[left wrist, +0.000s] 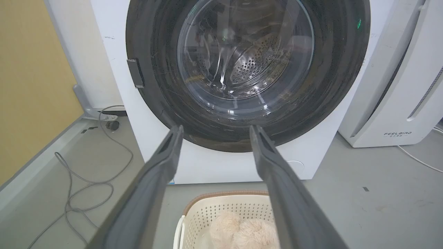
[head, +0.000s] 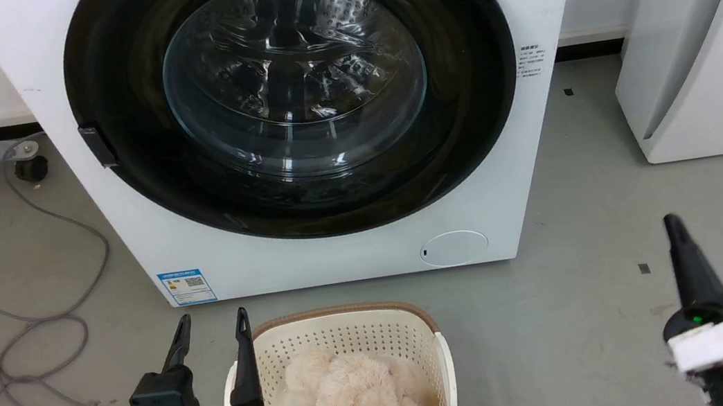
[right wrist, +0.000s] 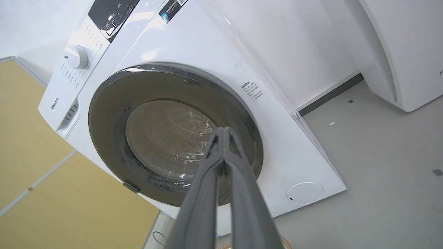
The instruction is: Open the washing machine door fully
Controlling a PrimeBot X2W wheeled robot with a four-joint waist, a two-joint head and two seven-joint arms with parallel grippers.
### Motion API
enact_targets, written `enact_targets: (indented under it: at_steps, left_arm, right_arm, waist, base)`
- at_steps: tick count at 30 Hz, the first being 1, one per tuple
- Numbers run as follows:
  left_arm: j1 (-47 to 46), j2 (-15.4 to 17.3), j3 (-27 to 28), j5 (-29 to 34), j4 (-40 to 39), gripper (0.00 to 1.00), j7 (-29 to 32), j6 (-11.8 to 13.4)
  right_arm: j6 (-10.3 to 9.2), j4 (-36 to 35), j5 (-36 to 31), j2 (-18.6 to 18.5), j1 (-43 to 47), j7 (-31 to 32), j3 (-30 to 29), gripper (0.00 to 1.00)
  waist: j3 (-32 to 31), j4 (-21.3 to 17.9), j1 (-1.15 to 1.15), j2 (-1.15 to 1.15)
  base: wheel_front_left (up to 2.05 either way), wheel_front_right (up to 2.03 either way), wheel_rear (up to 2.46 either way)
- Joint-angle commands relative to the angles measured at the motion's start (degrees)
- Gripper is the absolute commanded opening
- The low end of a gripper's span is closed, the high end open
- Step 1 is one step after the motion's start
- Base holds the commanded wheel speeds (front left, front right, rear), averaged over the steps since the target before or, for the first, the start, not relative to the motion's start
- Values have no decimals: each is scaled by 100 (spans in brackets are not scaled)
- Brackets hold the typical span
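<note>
door (head: 293, 107) is shut, nothing done yet. left gripper (head: 212, 317) spread wide, right gripper (head: 671, 221) pinched closed, both well short of it.

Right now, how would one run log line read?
washing machine door closed | left gripper open, empty | right gripper shut, empty | no contact

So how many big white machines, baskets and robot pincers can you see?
Big white machines: 2, boxy white front-loading washing machine, slanted white appliance.
Cream perforated plastic basket: 1.
Dark long-fingered pincers: 2, left pincer open, right pincer shut.
Total: 5.
</note>
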Motion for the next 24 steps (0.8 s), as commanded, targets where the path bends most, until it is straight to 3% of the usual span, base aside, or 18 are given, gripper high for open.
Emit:
enact_targets:
  at_steps: [1,13,24]
  left_arm:
    - [-86,3,-6,-28,26,100,-65,28]
    - [-240,3,52,-52,30,100,-209,22]
    - [-459,11,73,-26,23,100,-340,-56]
  right_arm:
    - [3,49,321,1,-111,-54,-51,0]
    - [3,527,1767,-199,-1031,-198,-206,0]
    - [4,1586,3058,-659,-2396,-138,50,0]
  waist:
    - [12,-14,0,0]
    - [217,-100,0,0]
    - [530,-120,0,0]
  base:
    - [0,0,0]
    - [0,0,0]
    - [0,0,0]
